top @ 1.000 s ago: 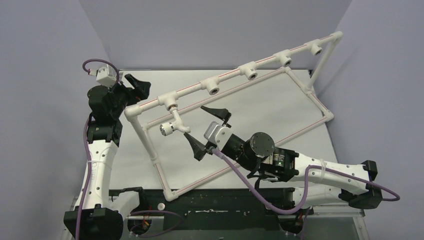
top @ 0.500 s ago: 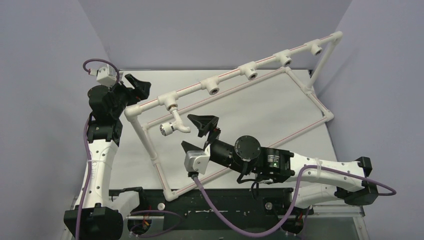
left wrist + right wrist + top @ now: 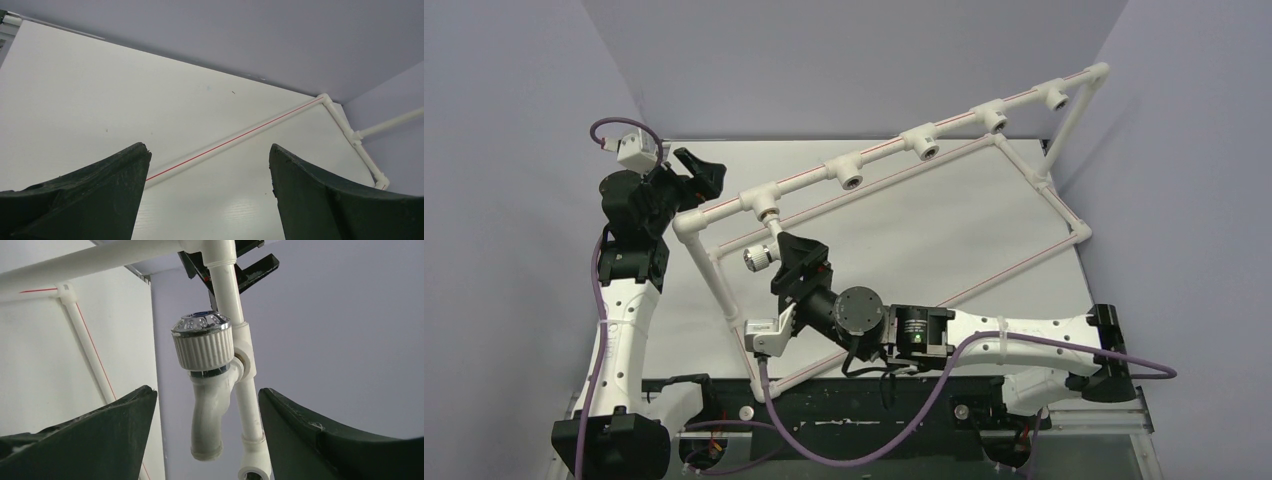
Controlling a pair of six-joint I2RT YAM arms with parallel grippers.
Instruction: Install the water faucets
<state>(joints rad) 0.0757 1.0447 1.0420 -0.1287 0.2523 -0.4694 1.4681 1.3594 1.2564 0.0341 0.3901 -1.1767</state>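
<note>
We saw the faucet (image 3: 205, 352) hanging at the pipe frame's (image 3: 720, 285) leftmost tee (image 3: 769, 203). Right gripper (image 3: 205, 391) straddled it, jaws apart, no visible contact. Left gripper (image 3: 207, 150) was wide open, empty, beside the frame's corner.

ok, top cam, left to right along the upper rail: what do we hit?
left gripper → faucet → four empty tee sockets. Skipping the right gripper: it overlaps the faucet, so its place is unclear.
</note>
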